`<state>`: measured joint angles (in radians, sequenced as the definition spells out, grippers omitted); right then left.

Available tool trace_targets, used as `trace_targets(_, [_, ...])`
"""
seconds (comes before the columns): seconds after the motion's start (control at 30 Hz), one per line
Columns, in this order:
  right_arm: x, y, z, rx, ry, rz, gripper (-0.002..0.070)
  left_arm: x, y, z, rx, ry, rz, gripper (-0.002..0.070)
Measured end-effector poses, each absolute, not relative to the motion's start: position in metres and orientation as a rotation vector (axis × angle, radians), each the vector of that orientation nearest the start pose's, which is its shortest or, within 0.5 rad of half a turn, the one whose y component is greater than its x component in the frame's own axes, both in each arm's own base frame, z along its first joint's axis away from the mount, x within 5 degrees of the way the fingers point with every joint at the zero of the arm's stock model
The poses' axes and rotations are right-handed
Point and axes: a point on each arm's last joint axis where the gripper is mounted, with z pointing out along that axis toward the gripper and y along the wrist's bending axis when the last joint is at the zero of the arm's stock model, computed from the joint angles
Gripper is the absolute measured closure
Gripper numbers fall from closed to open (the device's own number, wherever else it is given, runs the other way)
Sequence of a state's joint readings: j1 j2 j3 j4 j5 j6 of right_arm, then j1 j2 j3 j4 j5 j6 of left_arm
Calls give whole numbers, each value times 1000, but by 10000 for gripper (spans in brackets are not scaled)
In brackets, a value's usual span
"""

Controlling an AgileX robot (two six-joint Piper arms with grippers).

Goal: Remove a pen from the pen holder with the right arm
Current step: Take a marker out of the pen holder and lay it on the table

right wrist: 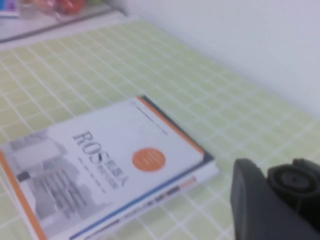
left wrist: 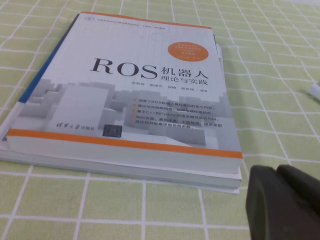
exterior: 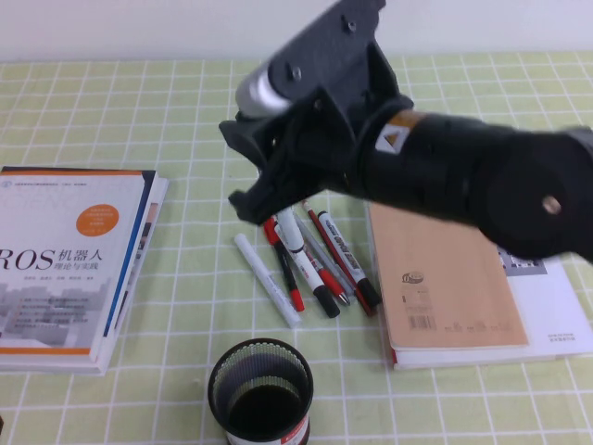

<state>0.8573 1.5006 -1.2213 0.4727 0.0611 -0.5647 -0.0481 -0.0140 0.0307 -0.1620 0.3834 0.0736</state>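
Note:
The black mesh pen holder [exterior: 220, 397] stands near the table's front edge, and I see no pens in its dark inside. Several pens [exterior: 310, 264] lie fanned on the cloth behind it, a white one [exterior: 267, 280] at their left. My right gripper [exterior: 239, 169] hangs high above those pens, pointing left. In the right wrist view a dark finger [right wrist: 248, 200] sits tight against a round black part of the gripper, and the jaws hold no pen. My left gripper [left wrist: 282, 202] rests low beside the ROS book [left wrist: 145, 90], fingers together.
The ROS book [exterior: 65, 260] lies on another book at the left. A tan notebook [exterior: 440, 278] on a white book lies at the right, partly under my right arm. A green checked cloth [exterior: 185, 102] covers the table.

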Motion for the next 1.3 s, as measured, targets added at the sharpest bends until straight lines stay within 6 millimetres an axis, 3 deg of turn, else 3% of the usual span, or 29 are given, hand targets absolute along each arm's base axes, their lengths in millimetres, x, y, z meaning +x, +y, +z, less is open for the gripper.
trace_targets(0.27, [298, 292, 328, -845, 2050, 587, 581, 52, -8, 170, 15, 1881, -142, 683])
trace_targets(0.57, [341, 332, 278, -942, 2272, 572, 581, 52, -8, 170, 15, 1881, -142, 683])
trace_targets(0.97, [367, 353, 229, -951, 2367, 590, 581, 52, -8, 170, 15, 1881, -142, 683])
trace_targets(1.3, [374, 356, 211, -920, 2375, 599, 582, 52, -8, 170, 15, 1881, -142, 683])
